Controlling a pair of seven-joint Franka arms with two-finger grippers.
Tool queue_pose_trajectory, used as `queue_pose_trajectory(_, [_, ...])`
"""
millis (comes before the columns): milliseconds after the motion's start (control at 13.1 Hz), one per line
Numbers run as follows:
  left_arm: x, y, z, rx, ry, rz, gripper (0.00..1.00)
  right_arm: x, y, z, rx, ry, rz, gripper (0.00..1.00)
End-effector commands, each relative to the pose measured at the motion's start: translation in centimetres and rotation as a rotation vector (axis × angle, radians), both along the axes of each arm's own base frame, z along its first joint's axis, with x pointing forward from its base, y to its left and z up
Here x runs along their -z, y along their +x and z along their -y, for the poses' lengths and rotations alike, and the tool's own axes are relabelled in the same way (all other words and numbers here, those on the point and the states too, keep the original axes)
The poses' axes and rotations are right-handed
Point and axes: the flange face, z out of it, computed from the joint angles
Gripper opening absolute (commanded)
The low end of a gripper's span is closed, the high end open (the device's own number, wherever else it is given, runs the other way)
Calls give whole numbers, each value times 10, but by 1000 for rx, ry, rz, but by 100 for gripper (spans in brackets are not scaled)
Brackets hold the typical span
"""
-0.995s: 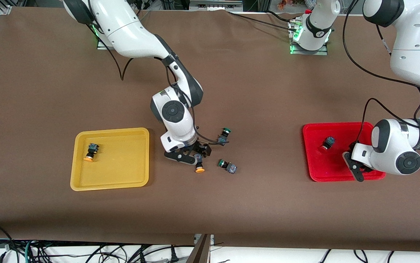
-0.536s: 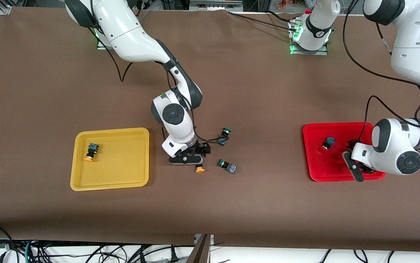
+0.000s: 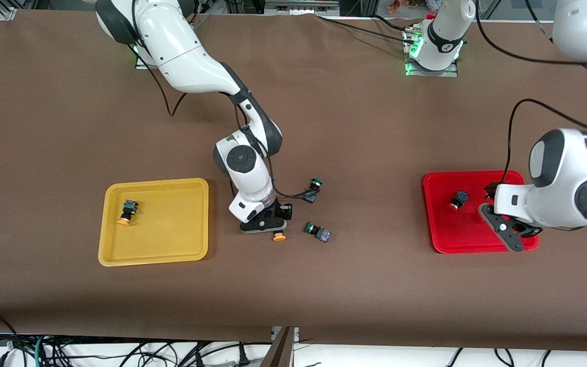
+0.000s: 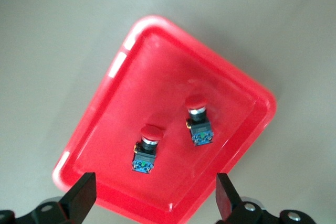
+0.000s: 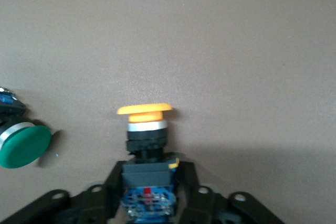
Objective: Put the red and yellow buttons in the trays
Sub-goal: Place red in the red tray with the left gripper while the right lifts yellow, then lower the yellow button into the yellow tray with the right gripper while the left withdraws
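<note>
My right gripper [image 3: 272, 225] is closing around the black body of a yellow button [image 3: 278, 236] low over the table, between the yellow tray [image 3: 171, 229] and the green-capped switches. The right wrist view shows the fingers on either side of its body [image 5: 149, 177], not yet clamped, with the cap [image 5: 145, 110] sticking out. Another yellow button [image 3: 128, 212] lies in the yellow tray. My left gripper [image 3: 508, 232] is open and empty, raised over the red tray [image 3: 446, 237]. Two red buttons [image 4: 147, 148] [image 4: 198, 121] lie in the red tray [image 4: 131, 93]. The front view shows only one of them [image 3: 458, 199].
Two green-capped switches lie on the table, one [image 3: 313, 189] farther from the front camera than my right gripper, one [image 3: 317, 232] beside it toward the left arm's end. The second also shows in the right wrist view [image 5: 23, 144].
My left arm has risen above the red tray with its gripper open. My right wrist has shifted slightly over the yellow button, which stays in place.
</note>
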Motion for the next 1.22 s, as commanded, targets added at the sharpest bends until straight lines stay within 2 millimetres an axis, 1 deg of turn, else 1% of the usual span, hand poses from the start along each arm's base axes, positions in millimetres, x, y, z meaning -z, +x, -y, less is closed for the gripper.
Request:
queue_pose_trajectory(0, [-78,-31,24,-60,10,10,100,-11,5,2,-22,-1,21,0])
queue_pose_trajectory(77, [-116,-40,37,-78,28,30,100,-25,15,13,-12,2,30,0])
queue_pose_trajectory(153, [-143,-44,50,-73,34,21,100,-29,21,26,-25,-24,1,0])
queue_pose_trajectory(230, [-166,-50,42,-94,36,-1,100,-53,28,43,-46,-56,-43,0])
queue_pose_trajectory(306, [-175,-52,30,-121,29,-17,100,-67,35,64,-63,-84,-89,0])
queue_pose_trajectory(383, [-187,-53,24,-151,26,30,100,-85,44,93,-74,-111,-138,0])
queue_pose_trajectory(459, [-206,-59,30,-190,26,104,100,-91,48,119,-95,-145,-206,0])
queue_pose_trajectory(536, [-198,-71,46,-269,48,140,100,-98,55,153,-106,-165,-260,0])
queue_pose_trajectory(612, [-197,-93,47,-425,72,198,100,-100,59,187,-120,-178,-303,0])
queue_pose_trajectory(689, [-193,-122,44,-599,71,222,100,-95,59,216,-127,-183,-340,0])
queue_pose_trajectory(765, [-181,-143,46,-710,44,217,100,-88,56,239,-121,-187,-370,0])
queue_pose_trajectory(842, [-176,-157,42,-771,11,225,100,-77,51,256,-105,-189,-400,0])
queue_pose_trajectory(918, [-176,-162,39,-789,-6,240,100,-64,45,266,-92,-191,-422,0])
queue_pose_trajectory(995, [-176,-161,35,-796,-19,265,100,-50,39,275,-82,-193,-442,0])
queue_pose_trajectory(1071, [-175,-158,34,-799,-34,284,100,-35,32,279,-79,-198,-456,0])
queue_pose_trajectory(1148, [-173,-152,31,-826,-87,282,100,-27,27,285,-72,-199,-468,31])
